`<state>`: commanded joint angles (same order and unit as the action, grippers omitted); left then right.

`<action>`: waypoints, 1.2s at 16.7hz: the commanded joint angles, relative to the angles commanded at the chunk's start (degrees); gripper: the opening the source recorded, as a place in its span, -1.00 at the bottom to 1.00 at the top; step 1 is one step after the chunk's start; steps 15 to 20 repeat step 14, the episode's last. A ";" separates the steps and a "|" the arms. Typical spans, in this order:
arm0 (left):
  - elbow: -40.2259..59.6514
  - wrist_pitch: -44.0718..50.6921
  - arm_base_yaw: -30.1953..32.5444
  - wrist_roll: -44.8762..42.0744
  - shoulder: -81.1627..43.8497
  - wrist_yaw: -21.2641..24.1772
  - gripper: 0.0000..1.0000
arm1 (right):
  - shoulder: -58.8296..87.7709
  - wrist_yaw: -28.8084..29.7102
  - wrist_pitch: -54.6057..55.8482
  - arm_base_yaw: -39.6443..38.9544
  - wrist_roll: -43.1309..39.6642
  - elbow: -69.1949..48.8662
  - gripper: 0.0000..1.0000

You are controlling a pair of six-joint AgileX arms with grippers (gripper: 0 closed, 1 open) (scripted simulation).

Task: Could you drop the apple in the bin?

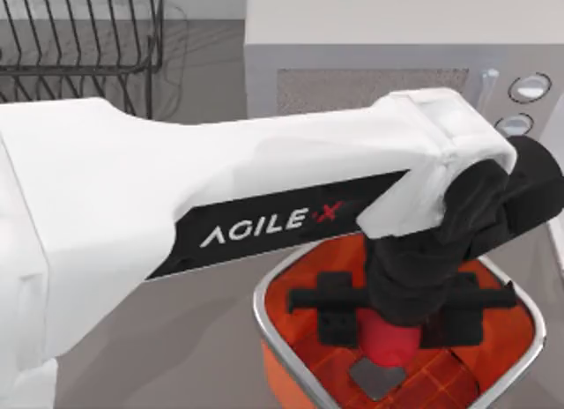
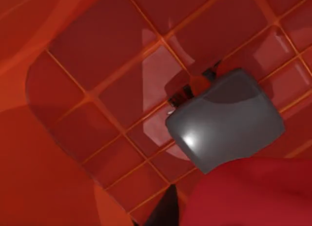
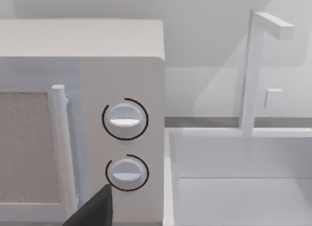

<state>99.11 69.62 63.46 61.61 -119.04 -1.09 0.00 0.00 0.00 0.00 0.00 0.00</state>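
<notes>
The orange bin [image 1: 264,325] with its silver rim sits at the front right of the table. My left arm stretches across the table, and my left gripper [image 1: 389,325] hangs inside the bin's opening. Its black fingers [image 1: 337,325] flank the red apple [image 1: 388,337] and are shut on it. The apple hangs just above the grey object lying on the gridded floor. In the left wrist view the apple [image 2: 253,197] bulks close in front of the bin floor [image 2: 97,50] and the grey object [image 2: 226,119]. A dark part of my right gripper [image 3: 97,209] shows in the right wrist view.
A black wire rack [image 1: 79,39] stands at the back left. A white microwave [image 1: 379,48] with two round knobs [image 3: 125,120] stands behind the bin. Beside it lies a white sink [image 3: 243,187] with a tall faucet [image 3: 251,70].
</notes>
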 joint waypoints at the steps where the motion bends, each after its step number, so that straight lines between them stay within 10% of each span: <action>1: 0.00 0.00 0.00 0.00 0.00 0.00 -0.10 | 0.00 0.00 0.00 0.00 0.00 0.00 1.00; 8: 0.00 0.00 0.00 0.00 0.00 0.00 0.96 | 0.00 0.00 0.00 0.00 0.00 0.00 1.00; 20: 0.00 0.00 0.00 0.00 0.00 0.00 1.00 | 0.00 0.00 0.00 0.00 0.00 0.00 1.00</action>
